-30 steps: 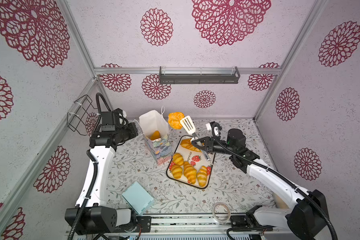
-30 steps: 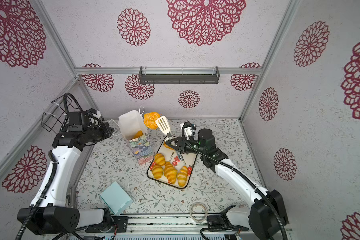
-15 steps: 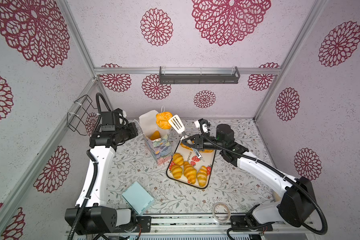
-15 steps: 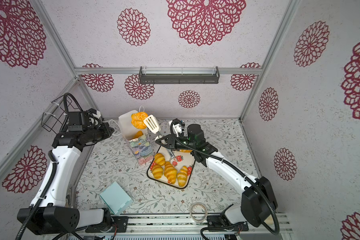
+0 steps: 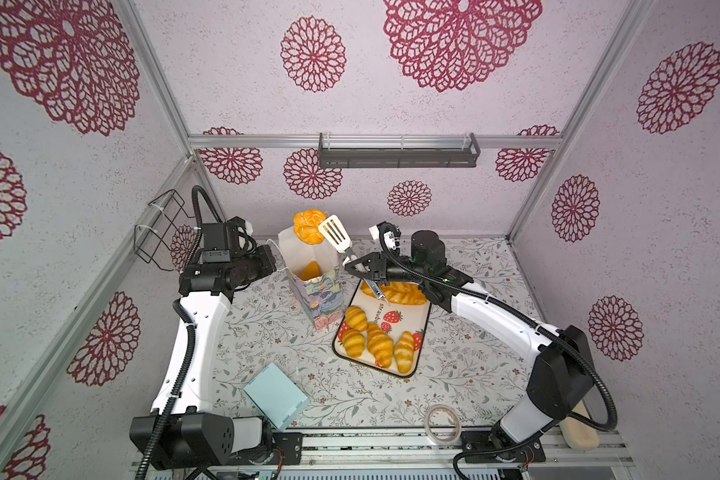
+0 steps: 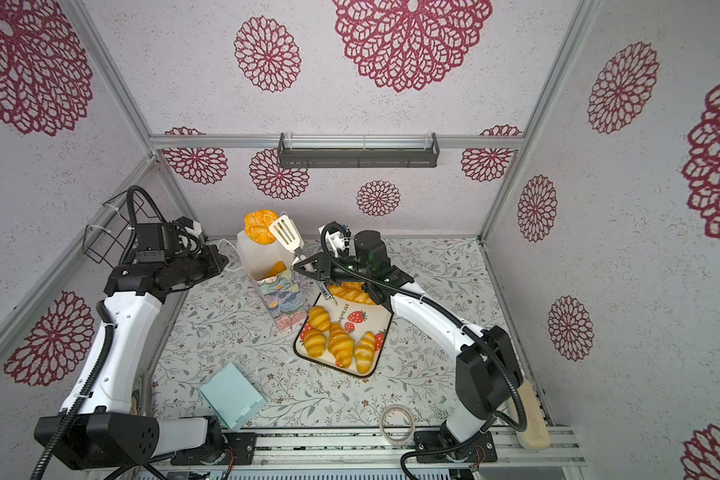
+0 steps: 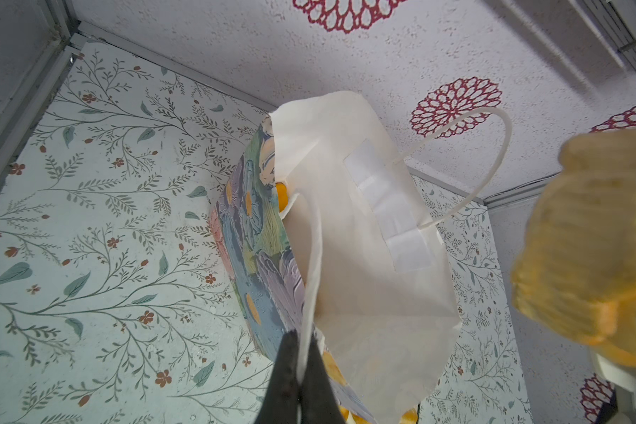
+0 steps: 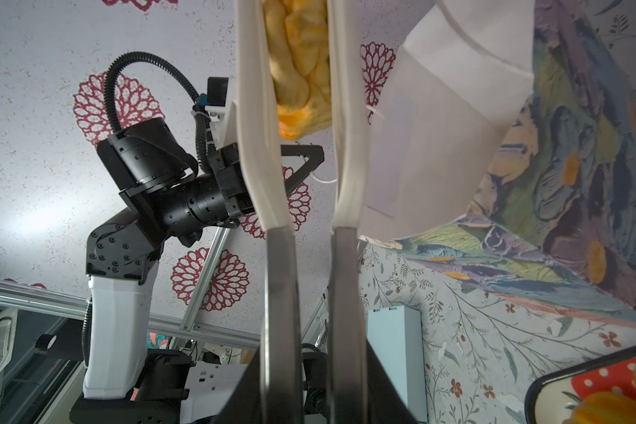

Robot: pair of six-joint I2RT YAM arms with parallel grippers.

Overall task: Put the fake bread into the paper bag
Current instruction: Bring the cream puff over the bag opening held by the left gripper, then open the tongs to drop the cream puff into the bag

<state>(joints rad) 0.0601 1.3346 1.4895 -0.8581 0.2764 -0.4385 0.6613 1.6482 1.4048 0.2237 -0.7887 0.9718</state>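
Note:
The paper bag [image 5: 320,297] stands upright at the back of the table, white inside and flowered outside, with one fake bread piece [image 5: 310,271] in it. My left gripper [image 5: 273,259] is shut on its thin white cord handle [image 7: 314,257]; the jaws pinch the cord in the left wrist view. My right gripper [image 5: 360,270] holds white tongs [image 5: 334,233]. The tongs clamp a golden roll [image 5: 307,226] just above the bag's mouth. Several croissants [image 5: 379,343] and a long loaf [image 5: 395,292] lie on the strawberry tray [image 5: 410,322] beside the bag.
A light blue box [image 5: 276,395] lies near the front left and a tape roll [image 5: 443,424] at the front edge. A pale beige block [image 5: 578,432] rests on the front rail at right. A wire basket [image 5: 159,228] hangs on the left wall, a dark shelf [image 5: 398,153] on the back wall.
My right arm has swung left, carrying the tongs and roll from beside the bag to above its mouth. The left arm and the bag have stayed put.

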